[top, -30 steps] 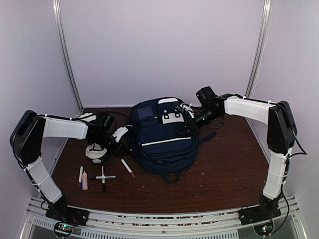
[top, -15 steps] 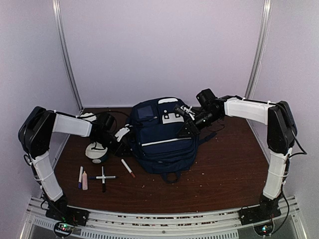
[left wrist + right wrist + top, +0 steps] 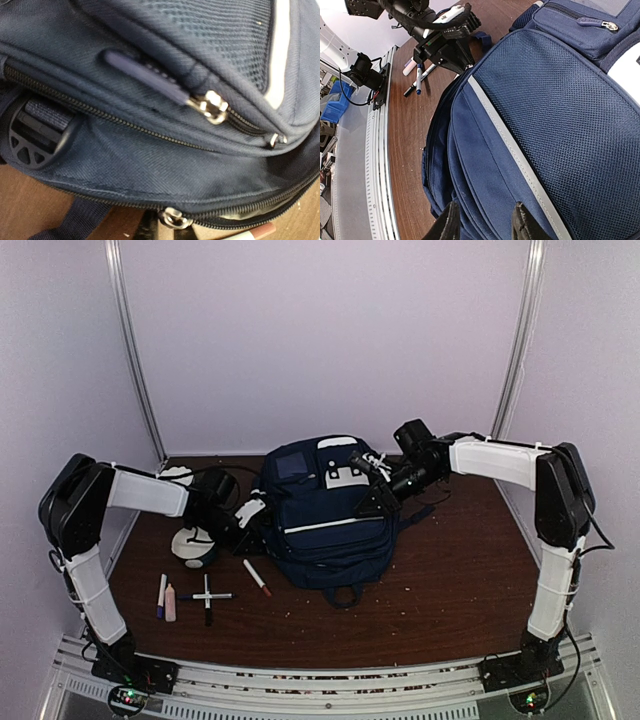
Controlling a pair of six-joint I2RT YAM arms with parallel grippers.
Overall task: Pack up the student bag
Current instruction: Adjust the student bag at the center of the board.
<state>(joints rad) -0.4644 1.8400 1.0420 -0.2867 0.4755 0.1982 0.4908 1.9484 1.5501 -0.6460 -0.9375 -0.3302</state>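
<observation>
Left gripper (image 3: 256,525) is by the left side of the bag (image 3: 325,520), near a zipper pull (image 3: 172,217); it is almost shut. My right gripper (image 3: 484,222) is partly open. The bag lies in the middle of the surface (image 3: 450,580). I should pinch that pull tight.

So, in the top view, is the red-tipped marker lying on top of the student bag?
No, the red-tipped marker lies on the table, just off the student bag on its left side.

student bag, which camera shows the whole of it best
Top external: the whole student bag lies in frame, outline and straps included. Left wrist gives only a close-up of zips and a buckle; right wrist only its mesh panel and white stripe.
</observation>
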